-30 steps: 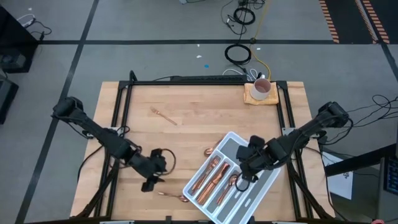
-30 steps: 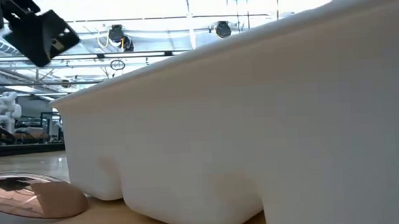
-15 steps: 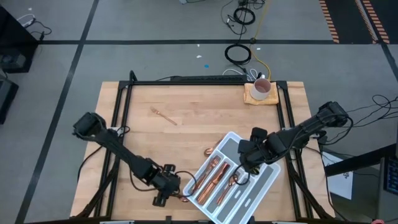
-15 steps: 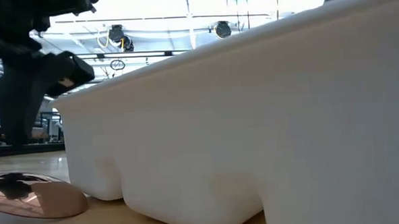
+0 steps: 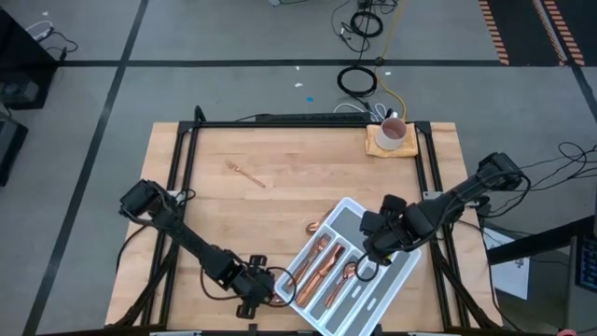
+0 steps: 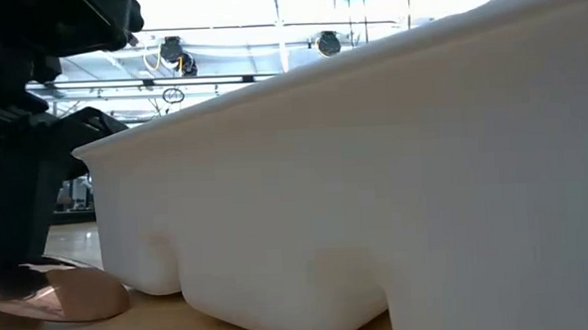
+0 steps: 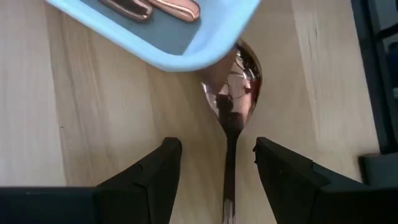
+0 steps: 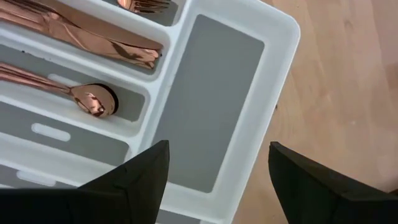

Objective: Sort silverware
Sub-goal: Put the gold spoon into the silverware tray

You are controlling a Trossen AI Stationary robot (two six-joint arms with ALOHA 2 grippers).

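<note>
A copper spoon [image 7: 233, 87] lies on the wooden table, its bowl against the near left corner of the white divided tray [image 5: 350, 203]. My left gripper [image 7: 217, 171] is open and low over the table, one finger on each side of the spoon's handle [image 7: 229, 162], not touching it. In the low view the gripper stands dark [image 6: 17, 197] over the spoon's bowl [image 6: 51, 295]. My right gripper [image 8: 217, 180] is open and empty above the tray's wide compartment [image 8: 211, 93]. Knives [image 8: 93, 37], a spoon [image 8: 93, 101] and forks [image 8: 144, 5] lie in the tray's narrow compartments.
A copper fork [image 5: 244, 173] lies on the table toward the far left. Another copper piece [image 5: 312, 227] lies beside the tray's far left side. A white mug [image 5: 392, 133] stands on a mat at the far right. A black frame edges the table.
My left gripper has gone toward the table's near edge and to the right, and down, until it stands over the spoon by the tray's near left corner. The spoon and the tray have stayed in place.
</note>
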